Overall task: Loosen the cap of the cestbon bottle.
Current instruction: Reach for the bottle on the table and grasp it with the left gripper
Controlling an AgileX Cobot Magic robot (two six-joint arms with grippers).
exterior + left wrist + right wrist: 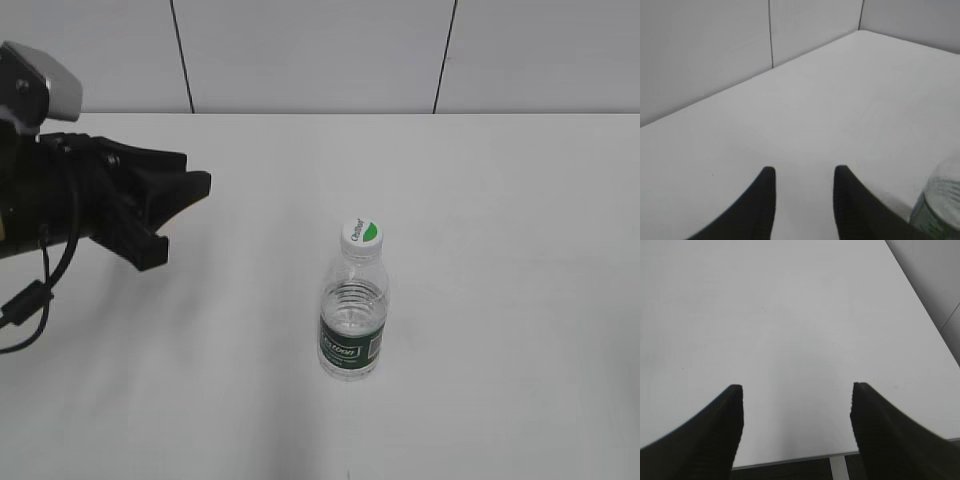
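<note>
The cestbon bottle (353,320) stands upright near the middle of the white table, clear with a dark green label band. Its white cap (362,234) with a green segment sits on top. My left gripper (185,215) is open and empty, raised above the table well to the left of the bottle. In the left wrist view the open jaws (804,172) frame bare table, and part of the bottle (940,205) shows at the lower right corner. My right gripper (797,390) is open and empty over bare table; it is out of the exterior view.
The white table (500,200) ends at a grey panelled wall (320,50) at the back. In the right wrist view the table's edge (790,461) runs just below the jaws, with dark floor beyond it.
</note>
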